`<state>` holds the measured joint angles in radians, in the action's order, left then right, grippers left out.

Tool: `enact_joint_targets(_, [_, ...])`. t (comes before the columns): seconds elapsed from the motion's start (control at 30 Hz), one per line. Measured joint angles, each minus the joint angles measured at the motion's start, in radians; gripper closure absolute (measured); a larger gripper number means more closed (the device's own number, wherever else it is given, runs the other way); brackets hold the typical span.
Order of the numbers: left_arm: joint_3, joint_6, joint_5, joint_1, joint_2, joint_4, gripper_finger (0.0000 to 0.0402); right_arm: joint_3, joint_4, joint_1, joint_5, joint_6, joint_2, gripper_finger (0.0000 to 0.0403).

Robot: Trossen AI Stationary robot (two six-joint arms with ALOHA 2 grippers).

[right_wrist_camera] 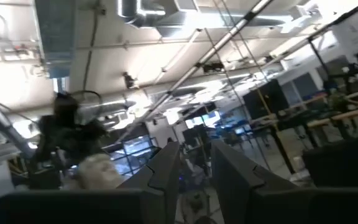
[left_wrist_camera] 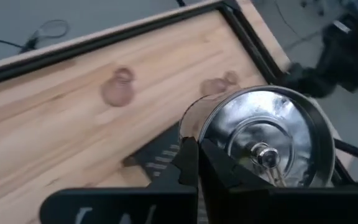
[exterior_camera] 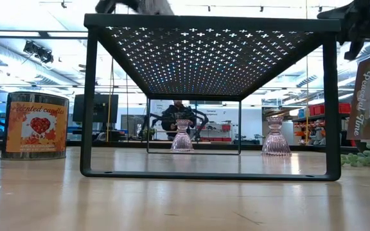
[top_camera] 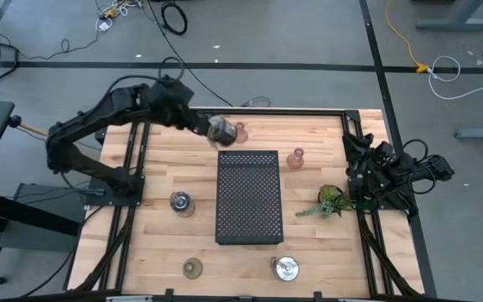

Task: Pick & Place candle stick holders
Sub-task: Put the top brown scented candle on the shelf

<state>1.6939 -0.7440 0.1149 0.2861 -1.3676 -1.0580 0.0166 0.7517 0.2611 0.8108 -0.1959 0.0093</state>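
My left gripper [top_camera: 216,132] is shut on a silvery round holder [left_wrist_camera: 266,143], held above the table just past the far edge of the black perforated tray [top_camera: 248,197]. Two pink vase-shaped holders stand upright on their bases, one [top_camera: 241,132] beside the held holder and one [top_camera: 296,158] right of the tray. A second silvery holder [top_camera: 180,202] stands left of the tray. An olive-green one [top_camera: 193,268] and a third silvery one [top_camera: 286,268] stand near the front edge. My right gripper [right_wrist_camera: 194,171] rests folded at the table's right edge, its fingers close together and empty. My left gripper pinches the silvery holder's rim [left_wrist_camera: 199,134] on the side nearest the arm, one finger [left_wrist_camera: 219,165] inside the bowl and the other [left_wrist_camera: 185,158] outside. The fingers come slanting down from the table's far left. The holder is lifted clear, its mouth facing the wrist camera.
The black tray stands on legs in the middle of the table, like a low stand [exterior_camera: 211,96]. A green plant sprig [top_camera: 329,201] lies right of it. Black rails [top_camera: 132,168] run along both sides of the table. A person sits in the room beyond [exterior_camera: 180,115].
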Motion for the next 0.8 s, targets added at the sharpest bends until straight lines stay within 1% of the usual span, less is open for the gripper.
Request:
enact_joint_targets(0.13, [0.131, -0.019, 0.013, -0.088, -0.119, -0.115, 0.0401, 0.000, 0.005, 0.000, 0.007, 0.003, 0.000, 0.0309])
enact_joint_targets(0.23, [0.207, -0.026, -0.012, -0.143, -0.219, -0.166, 0.0401, 0.000, 0.005, 0.000, 0.006, 0.004, 0.000, 0.0309])
enact_joint_targets(0.37, [0.295, -0.020, -0.039, -0.202, -0.331, -0.294, 0.0401, 0.000, 0.005, 0.000, -0.013, 0.004, 0.000, 0.0309])
enact_joint_targets(0.47, [0.342, 0.001, -0.040, -0.229, -0.396, -0.349, 0.0401, 0.000, 0.005, 0.000, -0.025, 0.004, 0.000, 0.0309])
enact_joint_targets(0.53, [0.348, 0.005, -0.033, -0.231, -0.413, -0.387, 0.0401, 0.000, 0.005, 0.000, -0.029, 0.004, 0.000, 0.0309])
enact_joint_targets(0.73, [0.347, 0.031, 0.018, -0.215, -0.422, -0.374, 0.0401, 0.000, 0.004, 0.000, -0.034, 0.004, 0.000, 0.0309])
enact_joint_targets(0.8, [0.345, 0.033, 0.015, -0.202, -0.422, -0.379, 0.0401, 0.000, 0.004, 0.000, -0.034, 0.004, 0.000, 0.0309])
